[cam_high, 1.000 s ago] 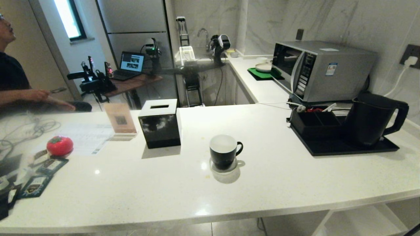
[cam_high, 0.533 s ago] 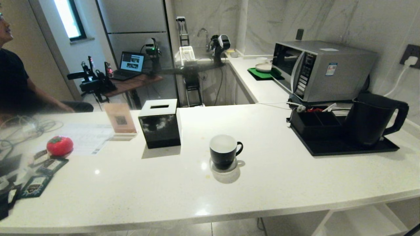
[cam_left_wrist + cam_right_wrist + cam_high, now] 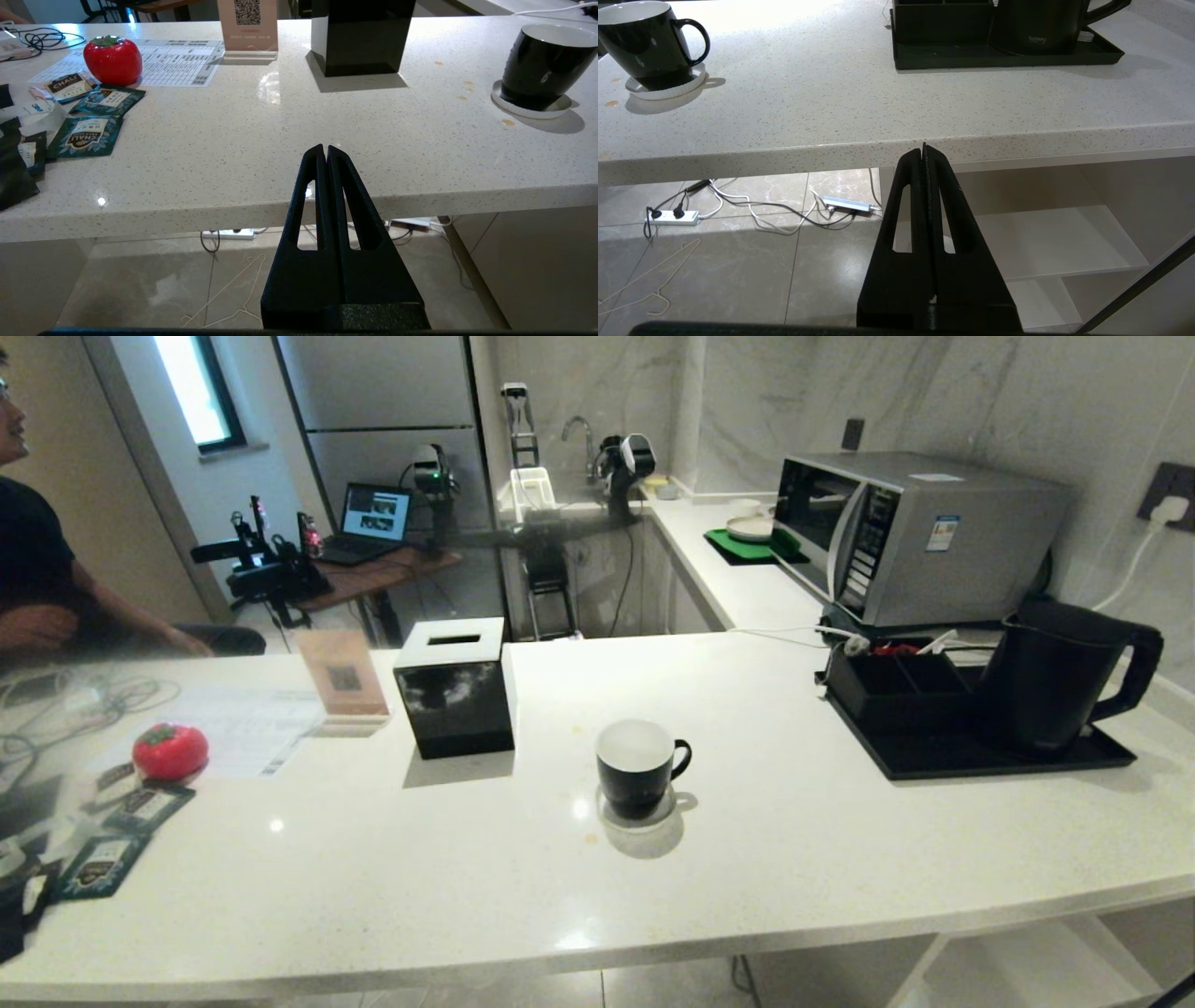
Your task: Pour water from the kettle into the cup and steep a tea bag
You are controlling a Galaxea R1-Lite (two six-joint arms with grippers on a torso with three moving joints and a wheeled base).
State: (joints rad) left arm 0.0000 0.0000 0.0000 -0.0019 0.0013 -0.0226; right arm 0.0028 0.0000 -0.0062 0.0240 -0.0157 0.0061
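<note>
We've got the glossy black cup (image 3: pixel 639 767) with its white inside as our anchor, sitting on a pale coaster mid-counter. Left of it: teal sachets (image 3: pixel 86 135), a red tomato-shaped thing (image 3: pixel 170 750), a black tissue box (image 3: pixel 456 688). Our left gripper (image 3: pixel 325 150) is pinched closed below the counter edge, and so is the right gripper (image 3: pixel 924 150). Right of the cup, the tall matte-black kettle (image 3: pixel 1060 674) stands on a black tray (image 3: pixel 943 756).

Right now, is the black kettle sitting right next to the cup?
No, the kettle stands on a black tray far to the right, apart from the cup on its coaster.
</note>
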